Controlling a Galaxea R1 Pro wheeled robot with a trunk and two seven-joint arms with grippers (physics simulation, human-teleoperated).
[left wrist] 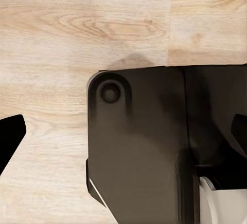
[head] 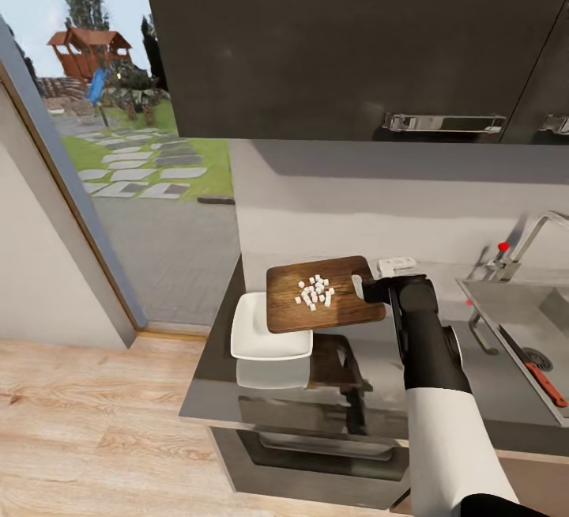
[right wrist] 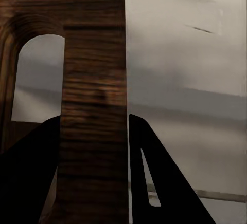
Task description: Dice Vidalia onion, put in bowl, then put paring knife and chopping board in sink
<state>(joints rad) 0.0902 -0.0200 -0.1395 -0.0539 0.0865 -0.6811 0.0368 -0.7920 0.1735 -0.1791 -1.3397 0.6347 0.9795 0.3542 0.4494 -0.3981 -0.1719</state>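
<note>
The brown chopping board [head: 324,296] hangs roughly level above the grey countertop [head: 213,390], with a little heap of pale diced onion [head: 314,292] on it. My right gripper [head: 379,289] is shut on the board's end by the handle hole. The right wrist view shows the board's edge [right wrist: 92,106] clamped between my dark fingers [right wrist: 154,172]. The board's other end overlaps the rim of the white bowl [head: 257,331]. The red-handled paring knife [head: 544,381] lies in the steel sink [head: 506,311]. My left gripper [left wrist: 126,131] is open above the wooden floor and the robot's dark base.
The steel tap [head: 529,240] with its red-tipped lever stands behind the sink. Dark wall cabinets [head: 356,43] hang above the counter. A small white object [head: 395,266] lies behind the board. The counter ends left of the bowl, by a glass door [head: 134,169] and wooden floor [head: 95,422].
</note>
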